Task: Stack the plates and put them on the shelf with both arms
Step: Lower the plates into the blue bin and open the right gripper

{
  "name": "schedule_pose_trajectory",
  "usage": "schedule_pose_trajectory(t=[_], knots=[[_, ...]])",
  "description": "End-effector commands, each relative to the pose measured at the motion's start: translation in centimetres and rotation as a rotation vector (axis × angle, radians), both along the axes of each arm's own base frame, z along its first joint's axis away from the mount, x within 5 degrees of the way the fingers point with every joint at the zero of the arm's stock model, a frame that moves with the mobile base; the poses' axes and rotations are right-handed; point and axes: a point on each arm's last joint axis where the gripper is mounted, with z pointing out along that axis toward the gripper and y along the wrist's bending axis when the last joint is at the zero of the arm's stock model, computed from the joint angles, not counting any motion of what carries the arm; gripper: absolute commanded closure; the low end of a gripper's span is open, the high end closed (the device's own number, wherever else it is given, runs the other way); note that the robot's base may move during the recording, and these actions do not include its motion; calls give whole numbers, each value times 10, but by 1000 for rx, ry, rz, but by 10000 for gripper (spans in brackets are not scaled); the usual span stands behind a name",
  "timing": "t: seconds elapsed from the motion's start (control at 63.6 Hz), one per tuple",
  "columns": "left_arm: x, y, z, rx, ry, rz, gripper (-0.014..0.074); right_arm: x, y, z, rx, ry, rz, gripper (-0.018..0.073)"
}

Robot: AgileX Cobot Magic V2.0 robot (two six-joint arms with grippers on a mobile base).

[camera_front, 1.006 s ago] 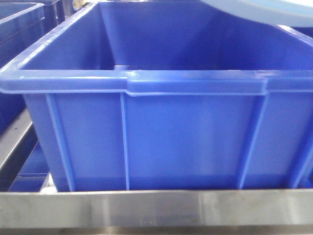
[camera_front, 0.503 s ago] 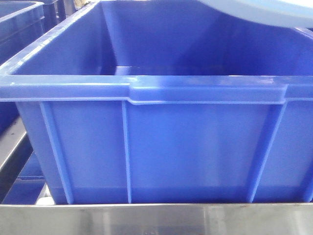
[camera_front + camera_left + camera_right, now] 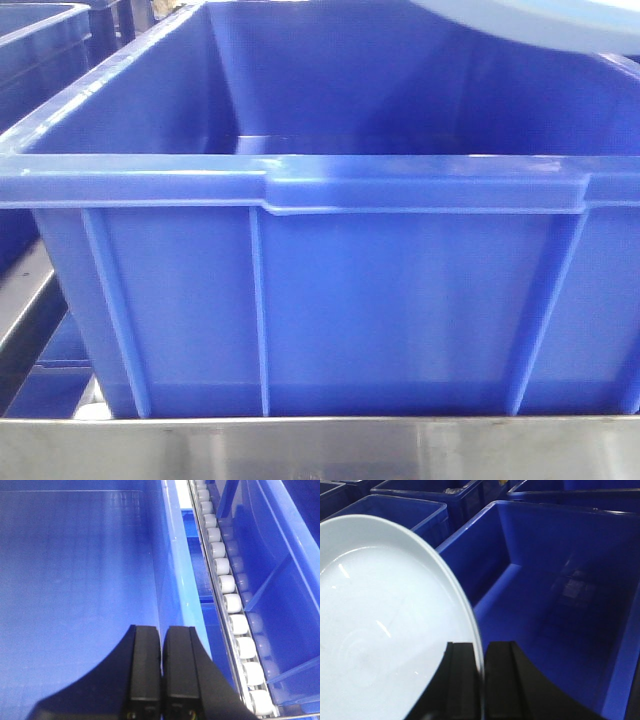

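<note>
The right hand [image 3: 482, 680] pinches the rim of a glossy pale plate [image 3: 385, 615], holding it above a blue crate [image 3: 560, 605] on the shelf [image 3: 320, 450]. The left hand [image 3: 161, 680], narrowed to a sliver with nothing seen in it, hangs beside the rollers [image 3: 227, 585]. The plate looks stiff, slick and breakable. A rim pinch alone seems risky, and support from below would be safer.

The large blue plastic crate [image 3: 340, 300] blocks you behind the brushed steel front rail [image 3: 320, 450]; only its open top admits a hand. The grey roller track [image 3: 227, 587] fills the gap to the neighbouring blue crate [image 3: 285, 545]. The pale round plate [image 3: 380, 620] pinched in your right hand [image 3: 481, 650] hangs above the opening.
</note>
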Motion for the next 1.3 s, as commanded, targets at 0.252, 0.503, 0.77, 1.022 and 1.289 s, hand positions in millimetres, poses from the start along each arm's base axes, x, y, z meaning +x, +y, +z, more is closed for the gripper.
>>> schedule_pose_trajectory(t=[0.252, 0.503, 0.77, 1.022, 1.289], knots=[[5, -1, 17, -29, -123, 4, 512, 15, 3, 35, 85, -116, -43, 502], [5, -1, 17, -29, -123, 4, 512, 75, 33, 57, -103, -37, 9, 502], [5, -1, 17, -29, -121, 4, 512, 157, 67, 34, -239, 82, 9, 502], [5, -1, 17, -29, -120, 5, 512, 215, 92, -17, -325, 218, 20, 502], [5, -1, 17, -29, -120, 5, 512, 250, 106, -76, -390, 326, 21, 502]])
